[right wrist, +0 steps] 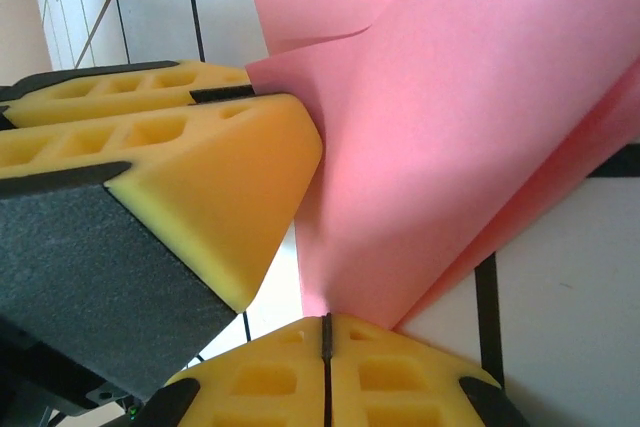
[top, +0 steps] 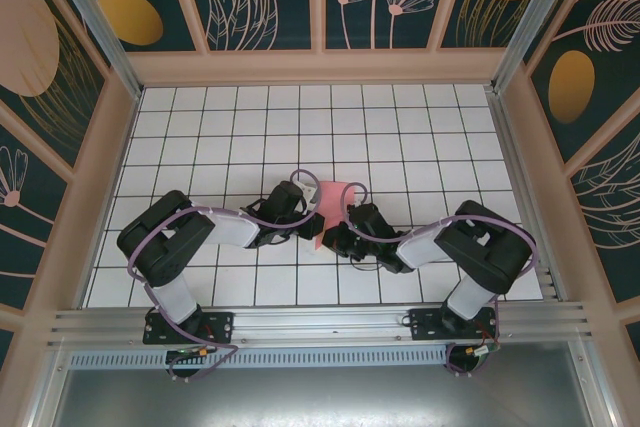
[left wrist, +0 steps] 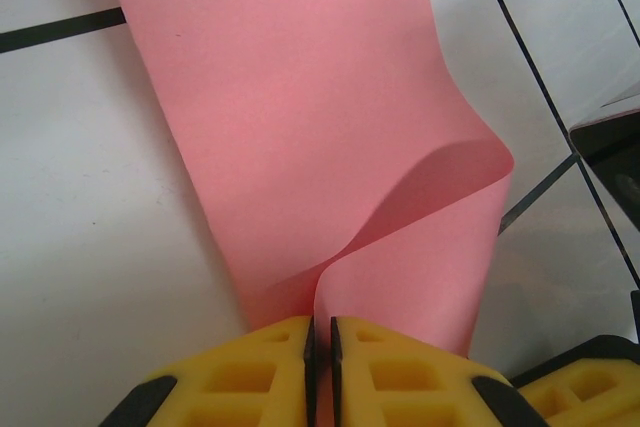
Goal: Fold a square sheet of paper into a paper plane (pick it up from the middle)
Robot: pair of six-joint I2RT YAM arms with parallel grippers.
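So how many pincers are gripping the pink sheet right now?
1. The left pincer is slightly open around the pink sheet at mid-table; the right pincer is shut on it right beside.

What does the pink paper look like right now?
The square sheet of paper is thin, plain pink and unmarked. It is not flat: the far part stretches out over the white tiled table, while the near part curls up in a soft bend, with no sharp crease that can be seen. The left gripper is slightly open around it and the right gripper pinches it tight, close together near the table's middle.
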